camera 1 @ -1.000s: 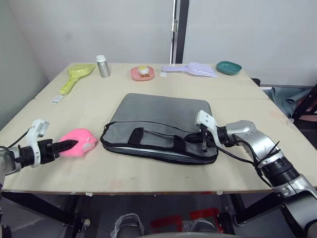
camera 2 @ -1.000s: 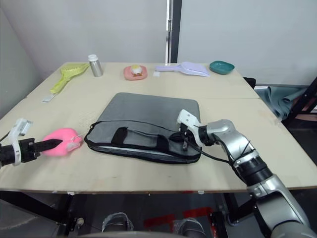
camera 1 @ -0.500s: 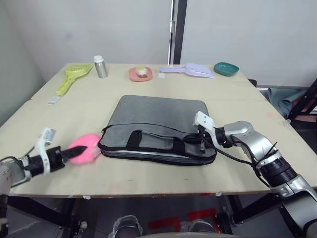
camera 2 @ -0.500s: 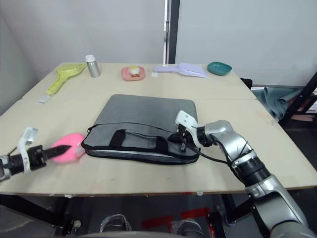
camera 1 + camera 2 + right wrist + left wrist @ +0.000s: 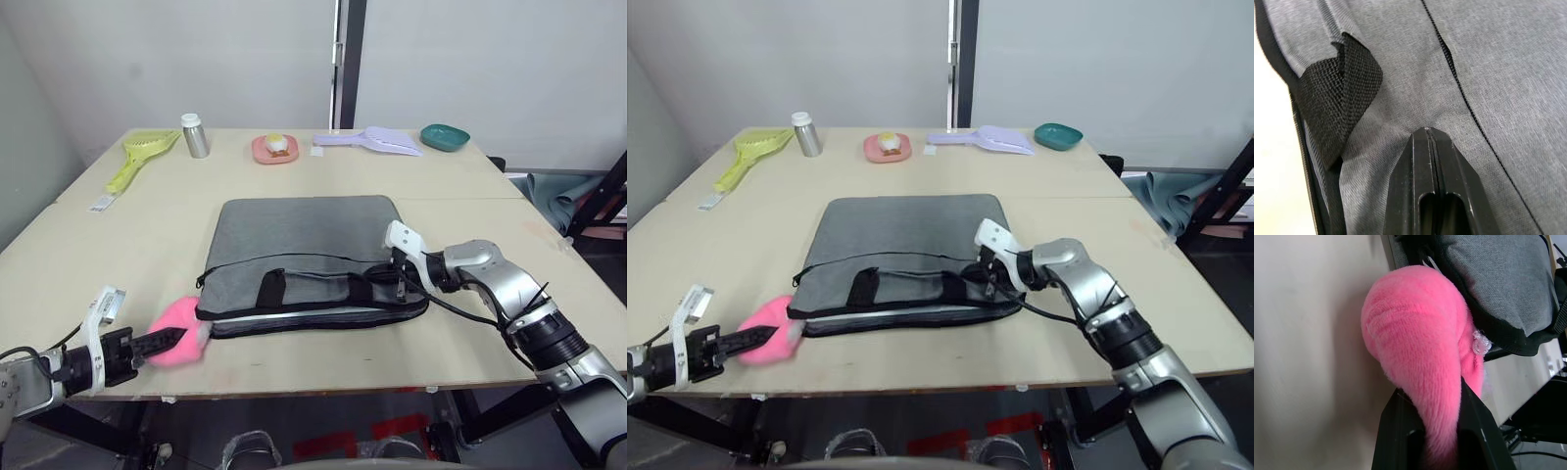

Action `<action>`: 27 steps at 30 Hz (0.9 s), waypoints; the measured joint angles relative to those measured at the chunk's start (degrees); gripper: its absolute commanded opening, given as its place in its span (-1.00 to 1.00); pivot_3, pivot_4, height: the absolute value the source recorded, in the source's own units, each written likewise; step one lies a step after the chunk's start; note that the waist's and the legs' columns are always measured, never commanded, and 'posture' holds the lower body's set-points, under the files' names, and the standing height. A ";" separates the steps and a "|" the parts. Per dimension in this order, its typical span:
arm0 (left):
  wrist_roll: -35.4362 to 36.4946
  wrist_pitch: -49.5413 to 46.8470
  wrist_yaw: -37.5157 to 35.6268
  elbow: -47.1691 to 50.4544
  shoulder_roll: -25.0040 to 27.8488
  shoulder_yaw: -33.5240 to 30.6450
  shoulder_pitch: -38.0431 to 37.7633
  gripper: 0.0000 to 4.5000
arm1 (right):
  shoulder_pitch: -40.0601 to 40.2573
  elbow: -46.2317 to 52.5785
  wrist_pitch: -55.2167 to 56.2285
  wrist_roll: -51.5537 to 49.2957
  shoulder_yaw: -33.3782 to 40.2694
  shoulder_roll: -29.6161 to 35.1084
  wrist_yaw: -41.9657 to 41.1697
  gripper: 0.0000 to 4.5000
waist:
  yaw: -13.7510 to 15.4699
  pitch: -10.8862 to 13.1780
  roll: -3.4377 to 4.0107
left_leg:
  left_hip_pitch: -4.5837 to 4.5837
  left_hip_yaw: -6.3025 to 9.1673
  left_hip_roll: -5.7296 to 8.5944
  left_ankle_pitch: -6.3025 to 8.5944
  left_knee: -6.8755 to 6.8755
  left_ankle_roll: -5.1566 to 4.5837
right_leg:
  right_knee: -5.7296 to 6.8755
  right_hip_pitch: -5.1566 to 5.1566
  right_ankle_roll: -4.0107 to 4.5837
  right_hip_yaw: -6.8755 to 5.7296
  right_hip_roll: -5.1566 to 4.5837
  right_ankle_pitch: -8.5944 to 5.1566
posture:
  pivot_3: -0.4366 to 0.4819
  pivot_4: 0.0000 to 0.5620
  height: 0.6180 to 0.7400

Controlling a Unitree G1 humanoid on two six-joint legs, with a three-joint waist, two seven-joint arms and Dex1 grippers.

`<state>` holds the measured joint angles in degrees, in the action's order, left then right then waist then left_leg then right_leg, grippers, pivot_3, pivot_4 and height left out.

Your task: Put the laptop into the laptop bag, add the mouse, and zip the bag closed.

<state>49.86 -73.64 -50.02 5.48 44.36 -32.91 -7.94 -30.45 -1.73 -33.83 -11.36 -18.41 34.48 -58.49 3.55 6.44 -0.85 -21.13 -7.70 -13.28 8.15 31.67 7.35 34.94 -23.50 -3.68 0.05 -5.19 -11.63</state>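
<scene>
The grey laptop bag lies flat in the middle of the table, its black handles along the near side. My right gripper rests at the bag's near right corner. Its fingers are pressed together with the grey fabric puckered at their tips. My left gripper is shut on a pink plush toy, which touches the bag's near left corner. A thin pale strip shows in the bag's front opening; I cannot tell whether it is the laptop. The mouse is out of view.
Along the table's far edge stand a yellow-green scoop, a silver bottle, a pink plate, a lilac scoop and a teal bowl. The plush sits close to the table's front edge.
My left gripper has carried the pink plush nearer the front edge, against the bag's left corner. The bag's left end has swung toward me. The right gripper stayed at its corner.
</scene>
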 measured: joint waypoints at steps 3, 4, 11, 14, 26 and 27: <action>2.72 -2.78 -0.54 -1.66 0.08 -2.78 -0.19 -0.89 | -0.19 0.03 0.00 0.01 -0.08 -0.12 -0.01 -1.00 | -0.13 0.00 -0.01 | 0.00 0.01 -0.01 0.00 -0.08 0.01 | 0.00 -0.05 -0.04 0.00 0.03 -0.02 | -0.05 -0.47 1.00; 3.65 -3.22 -0.72 -2.51 0.10 -3.71 -0.18 -0.89 | -0.26 0.04 0.00 0.01 -0.08 -0.21 -0.01 -1.00 | -0.18 0.00 0.00 | -0.01 0.01 -0.01 0.01 -0.11 0.01 | 0.00 -0.07 -0.05 -0.01 0.03 -0.03 | -0.05 -0.47 1.00; 6.10 -4.61 3.49 -8.49 -1.20 -7.78 5.32 -0.89 | -0.38 0.05 0.01 0.12 -0.18 -0.59 -0.09 -1.00 | -0.47 0.02 0.00 | -0.01 0.06 -0.04 0.01 -0.16 0.02 | 0.01 -0.09 -0.04 -0.03 0.09 -0.03 | -0.05 -0.47 1.00; 5.95 -3.55 5.35 -9.54 -2.20 -7.57 6.24 -0.89 | 0.46 1.29 -0.81 -2.14 1.96 -0.35 -1.95 -1.00 | -0.35 0.19 0.01 | -0.10 0.05 -0.04 0.01 -0.16 0.03 | -0.02 -0.14 -0.04 -0.02 0.08 -0.02 | -0.05 -0.47 1.00; 5.78 0.05 8.95 -13.72 -2.89 -6.70 12.27 -0.89 | -4.90 7.21 -5.45 -11.38 4.65 -6.90 -2.03 -1.00 | -0.69 0.82 0.00 | -1.36 0.06 -0.16 -0.10 -0.15 0.20 | -0.01 -1.30 1.06 -0.23 0.22 0.36 | -0.05 -0.47 1.00; 5.81 0.06 9.01 -13.68 -3.03 -6.43 12.23 -0.89 | -5.00 6.24 -4.63 -9.75 2.84 -7.52 -1.41 -1.00 | -0.63 0.82 -0.01 | -1.35 0.07 -0.16 -0.09 -0.15 0.21 | -0.01 -1.29 1.07 -0.25 0.22 0.36 | -0.05 -0.47 1.00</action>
<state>55.67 -73.58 -41.01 -8.19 41.33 -39.34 4.30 -35.45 4.51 -38.46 -21.11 -15.57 26.96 -59.90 2.92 7.26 -0.85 -22.48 -7.63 -13.44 8.06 31.52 7.56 34.93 -24.79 -2.61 -0.19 -4.97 -11.27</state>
